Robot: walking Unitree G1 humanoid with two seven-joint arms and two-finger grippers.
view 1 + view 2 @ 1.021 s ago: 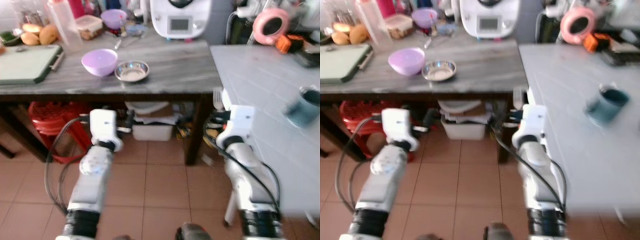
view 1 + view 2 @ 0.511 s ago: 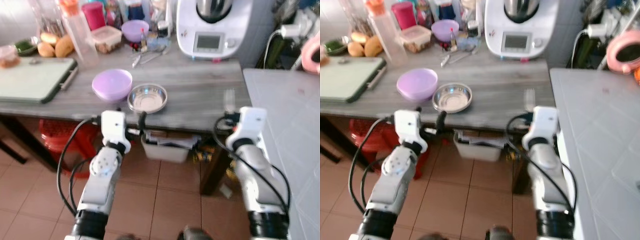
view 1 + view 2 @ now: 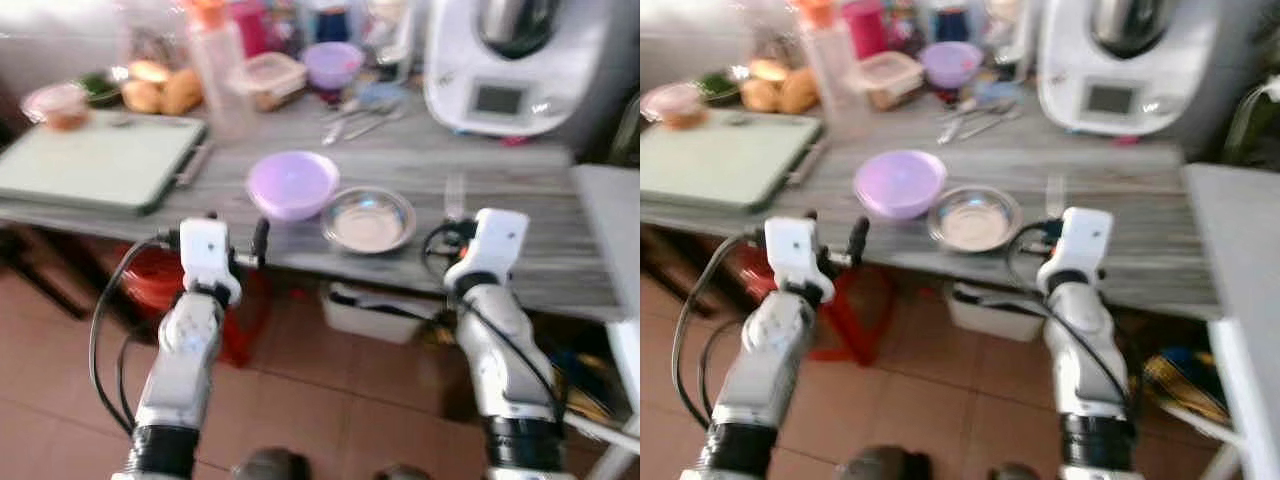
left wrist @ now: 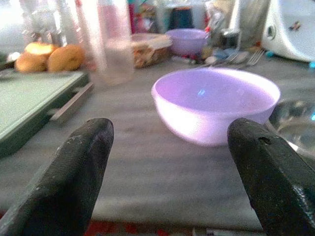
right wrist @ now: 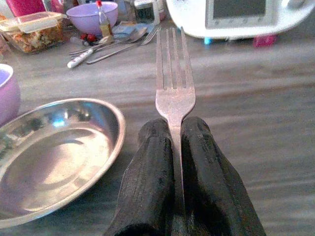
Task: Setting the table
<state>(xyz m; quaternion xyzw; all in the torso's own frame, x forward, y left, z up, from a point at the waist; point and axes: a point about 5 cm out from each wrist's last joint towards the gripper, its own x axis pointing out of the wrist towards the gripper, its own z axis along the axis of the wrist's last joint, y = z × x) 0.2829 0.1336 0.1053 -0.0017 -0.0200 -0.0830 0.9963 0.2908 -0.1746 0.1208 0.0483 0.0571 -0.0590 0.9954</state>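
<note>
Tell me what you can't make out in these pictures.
- Silver metal fork: handle hidden inside the right gripper, right wrist view.
- Clear plastic food box: contents blurred, left wrist view.
- White kitchen machine: top cut off by the frame edge, left eye view; display too blurred to read.

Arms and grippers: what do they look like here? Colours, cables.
Both arms are silver tubes with ribbed black bases. A white boxy wrist block tops each, behind the left gripper and the right gripper. Fingers are long, matte black, rounded. Black cables loop outside each forearm.
</note>
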